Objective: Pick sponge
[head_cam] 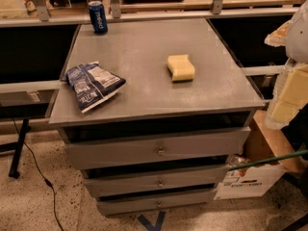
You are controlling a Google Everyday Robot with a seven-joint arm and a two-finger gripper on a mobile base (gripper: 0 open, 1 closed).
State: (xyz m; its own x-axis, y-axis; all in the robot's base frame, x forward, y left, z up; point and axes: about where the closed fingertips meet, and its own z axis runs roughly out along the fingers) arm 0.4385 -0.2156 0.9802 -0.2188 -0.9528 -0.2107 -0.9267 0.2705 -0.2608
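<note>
The sponge (181, 67), a small pale yellow foam block with pinched sides, lies flat on the grey top of a drawer cabinet (144, 37), right of centre. My gripper (290, 96), tan-yellow on a white arm, hangs at the right edge of the view. It is beyond the cabinet's right side, well away from the sponge and holding nothing that I can see.
A crumpled blue snack bag (93, 85) lies near the top's left front corner. A blue can (98, 17) stands at the back left. Three drawers (159, 150) sit slightly open below. A cardboard box (250, 179) stands on the floor at right, a black cable (36, 170) at left.
</note>
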